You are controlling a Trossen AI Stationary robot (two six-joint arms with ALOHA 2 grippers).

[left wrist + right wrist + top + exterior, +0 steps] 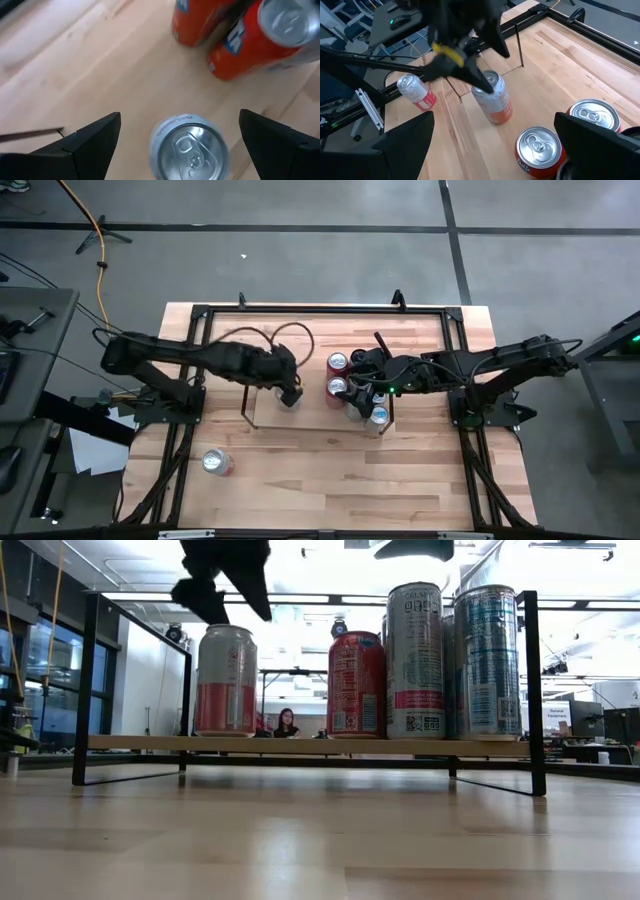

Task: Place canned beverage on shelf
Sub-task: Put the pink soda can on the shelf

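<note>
The shelf (310,412) is a low light-wood board (300,745) with black wire end frames. A pink-and-white can (225,680) stands upright on the shelf's left part; it also shows in the left wrist view (190,150) and the right wrist view (492,102). My left gripper (228,602) hangs open just above this can, one finger on either side of its top (180,116), touching nothing. My right gripper (362,380) is open and empty above the cans on the shelf's right part (494,117).
Two red cans (338,362) (337,387) and three tall cans (415,660) (487,660) stand close together on the shelf's right part. Another pink-and-white can (217,463) stands on the tabletop near the left front. Black rails (300,310) frame the table.
</note>
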